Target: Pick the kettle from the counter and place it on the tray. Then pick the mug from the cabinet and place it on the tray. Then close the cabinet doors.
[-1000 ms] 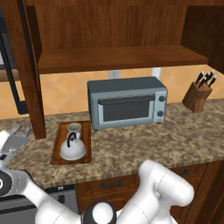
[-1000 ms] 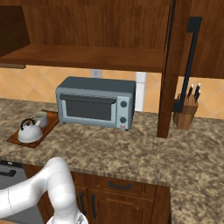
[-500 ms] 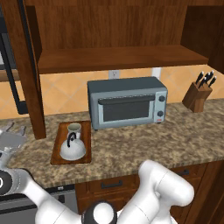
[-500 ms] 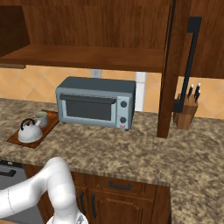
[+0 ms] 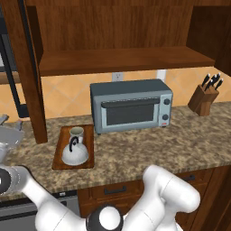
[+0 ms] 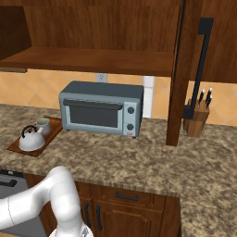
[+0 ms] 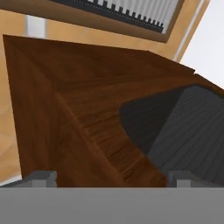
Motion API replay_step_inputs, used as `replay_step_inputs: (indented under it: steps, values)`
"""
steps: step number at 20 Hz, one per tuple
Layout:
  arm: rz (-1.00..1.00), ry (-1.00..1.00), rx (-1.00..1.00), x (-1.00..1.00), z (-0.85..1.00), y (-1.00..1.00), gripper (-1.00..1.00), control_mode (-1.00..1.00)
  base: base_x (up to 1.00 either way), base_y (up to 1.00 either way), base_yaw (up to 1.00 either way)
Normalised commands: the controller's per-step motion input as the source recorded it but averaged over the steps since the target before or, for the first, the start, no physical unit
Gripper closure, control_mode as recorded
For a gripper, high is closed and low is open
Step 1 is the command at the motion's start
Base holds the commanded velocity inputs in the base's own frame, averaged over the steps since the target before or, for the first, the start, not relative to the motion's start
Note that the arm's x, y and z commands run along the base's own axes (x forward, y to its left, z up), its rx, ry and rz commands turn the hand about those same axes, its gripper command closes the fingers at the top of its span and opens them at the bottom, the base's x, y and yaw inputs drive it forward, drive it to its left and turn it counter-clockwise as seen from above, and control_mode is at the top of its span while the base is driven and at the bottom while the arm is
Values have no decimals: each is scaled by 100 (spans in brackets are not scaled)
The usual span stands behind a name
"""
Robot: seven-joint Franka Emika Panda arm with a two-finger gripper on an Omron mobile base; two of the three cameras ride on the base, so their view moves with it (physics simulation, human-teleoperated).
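Observation:
The silvery kettle (image 5: pixel 74 153) (image 6: pixel 31 141) and the grey-beige mug (image 5: pixel 76 133) (image 6: pixel 43 125) both stand on the wooden tray (image 5: pixel 58 158) (image 6: pixel 14 149), which lies on the granite counter (image 5: pixel 158 144). Both cabinet doors stand swung out: the left one (image 5: pixel 34 76) edge-on, the right one (image 6: pixel 185 69) with its black bar handle (image 6: pixel 201 65). My gripper (image 5: pixel 8 128) (image 7: pixel 111 178) is open and empty at the far left, close up against the left door's wood frame (image 7: pixel 87 131) and dark mesh panel (image 7: pixel 192 131).
A grey-blue toaster oven (image 5: pixel 131 106) (image 6: pixel 99 109) stands to the right of the tray. A knife block (image 5: pixel 203 97) (image 6: pixel 196 118) sits at the counter's right end. The cabinet shelf (image 5: pixel 122 58) runs above the oven. Drawer fronts (image 5: pixel 113 191) lie below the counter.
The hand at the left edge has shifted slightly beside the left door. The kettle, mug, tray and doors have not moved.

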Motion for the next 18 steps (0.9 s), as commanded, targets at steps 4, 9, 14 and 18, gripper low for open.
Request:
replay_step_inputs:
  steps: [4, 9, 14, 18]
  values:
    - [2, -7, -1, -20, 43, 0, -100, -100, 0, 0, 0]
    - [1, -4, 0, -25, 41, -2, -100, -100, 0, 0, 0]
    - [0, -4, 0, -27, 36, -18, -100, -100, 0, 0, 0]
    - [0, -2, 0, -25, 27, -29, -100, -100, 0, 0, 0]
